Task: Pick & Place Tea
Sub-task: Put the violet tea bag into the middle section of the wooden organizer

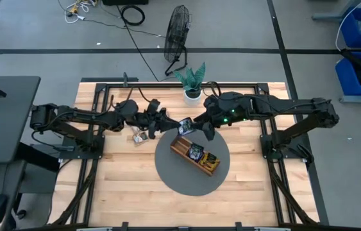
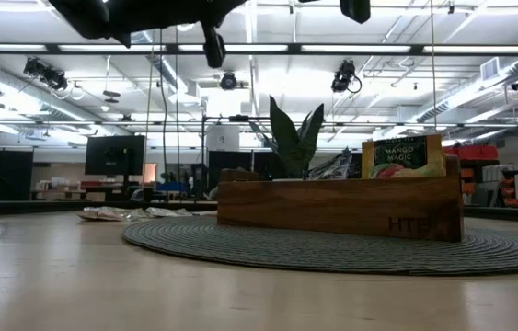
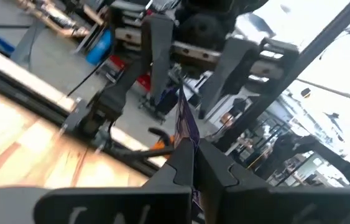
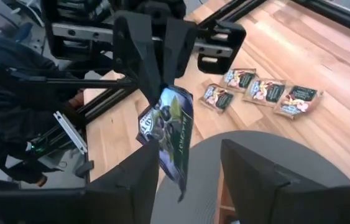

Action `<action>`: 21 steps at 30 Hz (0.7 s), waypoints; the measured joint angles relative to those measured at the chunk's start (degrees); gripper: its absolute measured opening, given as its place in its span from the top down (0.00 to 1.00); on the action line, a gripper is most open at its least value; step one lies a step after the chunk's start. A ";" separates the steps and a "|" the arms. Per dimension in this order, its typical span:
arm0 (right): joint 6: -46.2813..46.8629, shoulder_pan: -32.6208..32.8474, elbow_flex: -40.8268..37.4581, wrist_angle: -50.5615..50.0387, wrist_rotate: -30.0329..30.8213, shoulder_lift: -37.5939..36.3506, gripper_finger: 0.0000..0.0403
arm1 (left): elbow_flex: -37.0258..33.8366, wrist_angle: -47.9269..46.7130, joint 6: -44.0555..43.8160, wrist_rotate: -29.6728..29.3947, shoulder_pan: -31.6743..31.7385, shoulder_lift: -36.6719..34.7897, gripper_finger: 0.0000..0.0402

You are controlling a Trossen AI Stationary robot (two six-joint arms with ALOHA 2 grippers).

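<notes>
From above, I have both grippers meeting just past the mat's (image 1: pixel 167 172) 12 o'clock edge: the left gripper (image 1: pixel 167 124) coming in from 9 o'clock, the right gripper (image 1: pixel 204 129) from 3 o'clock. A sachet (image 1: pixel 185 125) hangs between them, and the tray (image 1: pixel 181 149) sits on the mat below, near the centre. A few loose sachets (image 1: pixel 138 136) lie on the table at the mat's 10 o'clock.

At table level, both arms are up out of the way; the tray shows one sachet standing in it at its 3 o'clock end and a dark one in the middle, so only one slot looks free to me.

The left wrist camera shows my left fingers (image 3: pixel 181 163) pressed together on the edge of the dark sachet (image 3: pixel 184 121), which stands up from them.

The right wrist camera shows that sachet (image 4: pixel 167 129) dangling from the left gripper (image 4: pixel 157 62), with my right fingers (image 4: pixel 258 174) apart and the sachet's lower corner beside one of them.

I judge this a handover. To do it well, I'd centre the right jaws on the sachet's lower half, close squarely on the flat faces, and release the left only once the hold is firm.
</notes>
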 joint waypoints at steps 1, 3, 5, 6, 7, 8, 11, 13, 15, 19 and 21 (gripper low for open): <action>0.00 0.00 0.00 0.12 -0.09 0.28 0.55 | -0.06 -0.66 0.11 0.00 0.02 -0.36 0.99; -0.41 0.00 0.00 0.93 -0.15 1.00 0.56 | -0.08 -0.01 0.11 0.00 0.04 -0.76 0.99; -0.58 0.00 0.00 2.41 -0.19 1.37 0.57 | -0.04 -0.29 0.09 0.04 0.02 -0.76 0.99; -0.50 0.00 0.00 3.21 -0.23 1.59 0.58 | -0.06 -0.64 0.01 0.13 0.02 -0.69 0.99; -0.50 -0.01 0.00 4.02 -0.58 1.84 0.59 | -0.06 -0.65 -0.13 0.15 0.02 -0.65 0.99; -0.51 -0.02 0.00 4.22 -0.84 2.16 0.60 | -0.06 -0.53 -0.16 0.17 0.02 -0.67 0.99; -0.61 0.00 0.00 4.37 -1.08 2.76 0.67 | -0.06 -0.76 -0.13 0.17 0.02 -0.67 0.99; -0.67 0.00 0.00 4.39 -1.59 2.77 0.73 | -0.06 -0.66 -0.19 0.21 0.02 -0.67 0.99; -1.07 0.00 0.00 4.39 -1.65 2.78 0.81 | -0.06 -0.74 -0.27 0.38 0.02 -0.67 0.99; -1.89 0.00 0.00 4.31 -1.68 2.78 0.97 | -0.06 -1.01 -0.94 0.68 0.06 -0.67 0.94; -1.12 -0.02 0.00 3.54 -1.70 2.79 0.97 | -0.04 -2.35 -1.62 0.70 0.50 -0.67 0.89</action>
